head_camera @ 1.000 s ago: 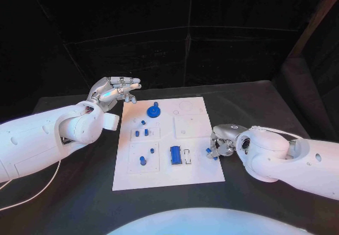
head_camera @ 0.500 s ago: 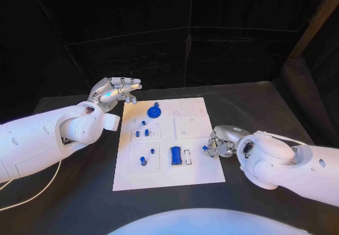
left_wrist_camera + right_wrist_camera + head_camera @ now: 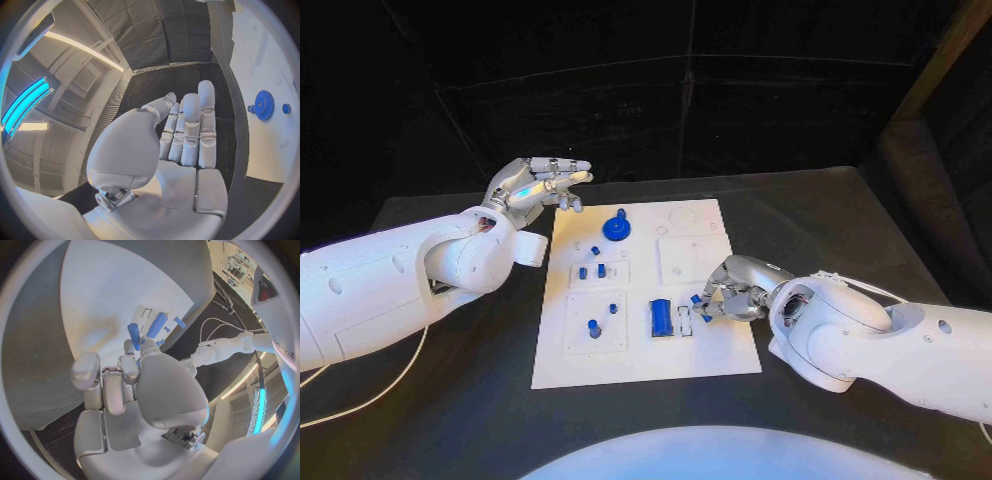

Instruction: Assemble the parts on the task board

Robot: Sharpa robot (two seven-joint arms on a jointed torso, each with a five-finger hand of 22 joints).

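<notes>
The white task board (image 3: 646,365) lies in the middle of the table. On it are a blue gear (image 3: 617,228), several small blue pegs (image 3: 593,271) and a long blue block (image 3: 659,316). My right hand (image 3: 728,293) is over the board's right side, just right of the block, and pinches a small blue part (image 3: 701,303). In the right wrist view the hand (image 3: 128,382) holds that blue part (image 3: 134,333) close to the block (image 3: 157,325). My left hand (image 3: 540,184) hovers off the board's far left corner, fingers stretched, holding nothing; its wrist view shows the palm (image 3: 181,150) and the gear (image 3: 264,105).
The black table (image 3: 834,215) surrounds the board, with dark curtains behind it. A white cable (image 3: 358,395) trails under my left arm at the near left. A white slot (image 3: 684,320) sits beside the long block.
My right hand has moved left from the board's right edge onto the board, toward the long blue block, with the small blue part in it. The left hand has hardly moved.
</notes>
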